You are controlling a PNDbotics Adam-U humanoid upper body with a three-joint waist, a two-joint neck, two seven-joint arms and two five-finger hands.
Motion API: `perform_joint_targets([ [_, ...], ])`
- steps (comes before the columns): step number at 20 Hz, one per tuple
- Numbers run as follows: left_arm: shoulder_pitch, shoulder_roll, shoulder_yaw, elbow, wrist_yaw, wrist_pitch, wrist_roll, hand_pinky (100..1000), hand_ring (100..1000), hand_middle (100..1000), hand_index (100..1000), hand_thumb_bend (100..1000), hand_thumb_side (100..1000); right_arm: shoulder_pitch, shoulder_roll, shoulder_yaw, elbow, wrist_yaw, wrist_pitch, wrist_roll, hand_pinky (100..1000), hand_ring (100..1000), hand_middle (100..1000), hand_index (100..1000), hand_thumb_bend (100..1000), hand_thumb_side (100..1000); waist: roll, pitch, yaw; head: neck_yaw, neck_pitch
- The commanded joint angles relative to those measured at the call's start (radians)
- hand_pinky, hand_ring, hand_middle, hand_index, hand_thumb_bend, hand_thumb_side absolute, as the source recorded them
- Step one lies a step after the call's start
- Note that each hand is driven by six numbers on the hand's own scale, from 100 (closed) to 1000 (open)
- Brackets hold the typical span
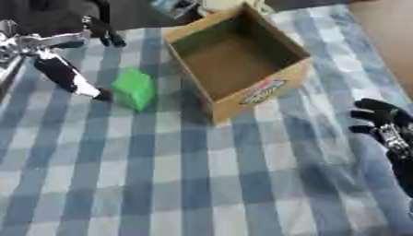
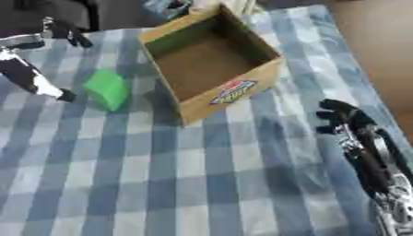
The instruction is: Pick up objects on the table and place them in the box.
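Spread-fingered left hand (image 1: pixel 68 73) beside green cube (image 1: pixel 134 88); open cardboard box (image 1: pixel 262 90) on checked cloth (image 1: pixel 202 184).

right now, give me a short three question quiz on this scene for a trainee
1. True or false: the green block already lies inside the cardboard box.
2. Which robot hand is nearest the green block? A) left robot hand B) right robot hand C) neither is in view
3. Fill in: the box stands open on a blue and white ______ tablecloth.

Key:
1. False. It sits on the cloth, left of the box.
2. A. A fingertip is right beside the block; the right robot hand rests near the table's right edge.
3. Checked.
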Motion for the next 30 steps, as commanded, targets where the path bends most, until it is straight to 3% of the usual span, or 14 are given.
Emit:
perform_joint_targets([
  [1, -0.035, 0.002, -0.003, 0.037, -0.029, -0.021, -0.004, 820, 770, 751, 881, 672, 501, -0.003, -0.012, 0.002, -0.011, -0.001, -0.001, 0.003, 719, 827, 811, 851, 100, 728, -0.003, -0.02, -0.001, -0.012, -0.013],
  [7, -0.085, -0.049, -0.011, 0.109, -0.094, -0.055, -0.001, 815, 770, 743, 871, 665, 435, -0.001, -0.011, 0.005, -0.01, -0.001, -0.001, 0.006, 719, 827, 811, 851, 100, 729, -0.005, -0.021, -0.002, -0.017, -0.014],
  [10, -0.104, -0.071, -0.01, 0.141, -0.137, -0.072, 0.003, 812, 772, 739, 863, 704, 351, -0.001, -0.009, 0.006, -0.01, -0.002, -0.001, 0.007, 719, 827, 811, 851, 100, 730, -0.005, -0.021, -0.005, -0.016, -0.014],
  [16, -0.121, -0.097, 0.002, 0.201, -0.23, -0.108, 0.019, 808, 776, 740, 861, 765, 309, -0.002, -0.007, 0.006, -0.008, -0.002, 0.0, 0.008, 719, 827, 811, 852, 100, 732, -0.002, -0.018, -0.012, -0.021, -0.016],
  [18, -0.124, -0.102, 0.009, 0.217, -0.257, -0.114, 0.033, 806, 776, 738, 859, 764, 273, -0.003, -0.007, 0.007, -0.008, -0.002, 0.0, 0.009, 719, 828, 811, 852, 100, 732, -0.001, -0.017, -0.013, -0.022, -0.016],
  [25, -0.127, -0.112, 0.016, 0.248, -0.305, -0.132, 0.078, 806, 776, 738, 859, 764, 269, -0.003, -0.006, 0.007, -0.008, -0.002, 0.0, 0.01, 719, 828, 811, 852, 100, 732, 0.0, -0.016, -0.014, -0.023, -0.017],
  [26, -0.127, -0.116, 0.02, 0.253, -0.305, -0.131, 0.082, 806, 772, 731, 855, 722, 193, -0.003, -0.005, 0.007, -0.008, -0.002, 0.0, 0.01, 719, 828, 812, 852, 100, 733, -0.001, -0.015, -0.016, -0.023, -0.019],
  [30, -0.132, -0.16, 0.038, 0.304, -0.332, -0.125, 0.13, 807, 772, 730, 854, 713, 194, -0.005, -0.001, 0.008, -0.008, -0.002, 0.0, 0.012, 720, 828, 812, 852, 100, 733, -0.004, -0.01, -0.022, -0.024, -0.024],
])
